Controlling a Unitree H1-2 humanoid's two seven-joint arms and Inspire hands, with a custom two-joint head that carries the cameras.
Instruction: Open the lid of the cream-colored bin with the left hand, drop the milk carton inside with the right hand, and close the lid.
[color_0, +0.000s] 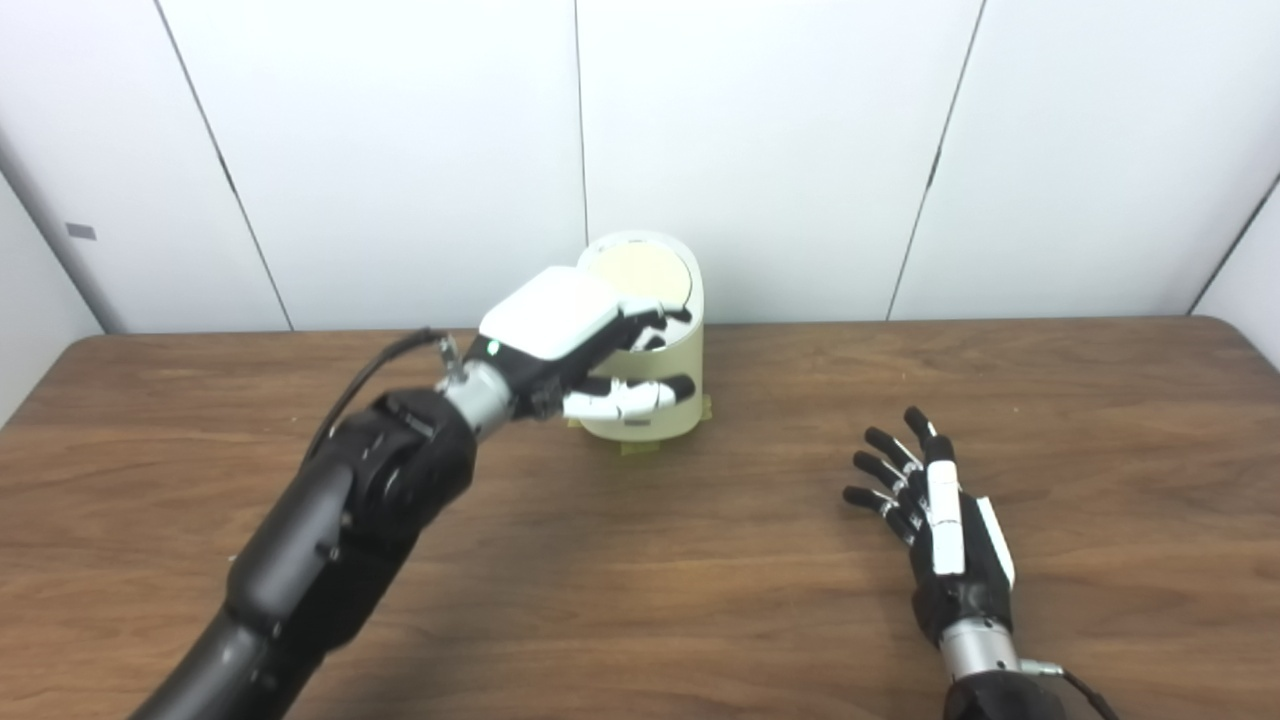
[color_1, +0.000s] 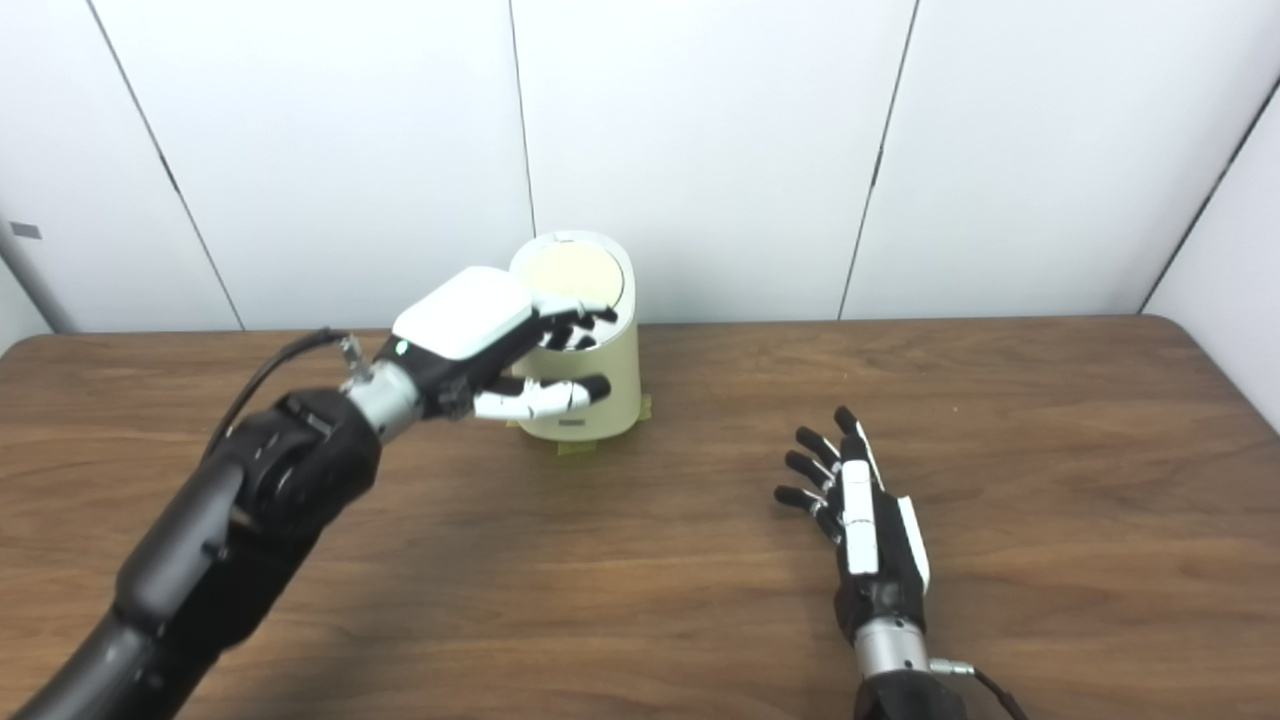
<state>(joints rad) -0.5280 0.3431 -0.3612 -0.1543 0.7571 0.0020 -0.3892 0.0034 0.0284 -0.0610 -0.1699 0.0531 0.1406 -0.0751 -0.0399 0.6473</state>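
Observation:
A cream-colored round bin (color_0: 668, 355) stands at the back middle of the table, its flat lid (color_0: 640, 272) lying down on top. My left hand (color_0: 575, 345) is at the bin's front left, fingers spread and curled in front of its upper wall and rim, thumb across the front; it holds nothing. Over at the front right, my right hand (color_0: 935, 510) is held up above the table, open, fingers apart and pointing away from me, empty. No milk carton shows in either view.
The brown wooden table (color_0: 700, 560) runs wall to wall, its rounded far right corner (color_0: 1235, 330) in sight. White wall panels stand close behind the bin. Bits of yellow tape (color_0: 640, 447) mark the bin's base.

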